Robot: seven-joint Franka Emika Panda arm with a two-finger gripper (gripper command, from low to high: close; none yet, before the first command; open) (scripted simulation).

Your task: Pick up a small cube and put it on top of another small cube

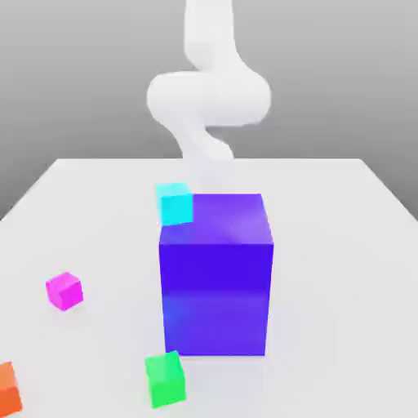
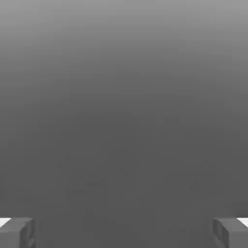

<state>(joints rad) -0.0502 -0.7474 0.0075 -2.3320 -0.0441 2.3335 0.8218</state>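
So the end effector [image 2: 124, 232] is wide open in the hand view, with its two grey fingertips [image 2: 17, 232] sitting far apart at opposite edges and nothing at all between them, just plain grey background. It's not gripping anything.

In the exterior view, the white arm [image 1: 208, 98] rises behind the big blue-purple block [image 1: 216, 273], curling up over the far side of the surface [image 1: 343, 269]. That block is the obvious landmark, standing upright roughly mid-surface, so everything else gets placed off it.

The small magenta cube [image 1: 64, 291] sits on the surface well off to the exterior view's left of the block, apart from it and slightly rotated. The small green cube [image 1: 166, 379] is near the block's front lower corner on the exterior view's left, closer to the camera than the block, just beside it but not touching as far as can be told. Magenta and green are well apart from each other, nothing stacked.

A cyan cube [image 1: 175, 203] shows at the block's top back corner on the exterior view's left; whether it rests against the block or sits behind it is hard to tell. An orange cube [image 1: 8, 388] is cut off at the frame edge, further left of the block than the magenta one and nearer the camera.
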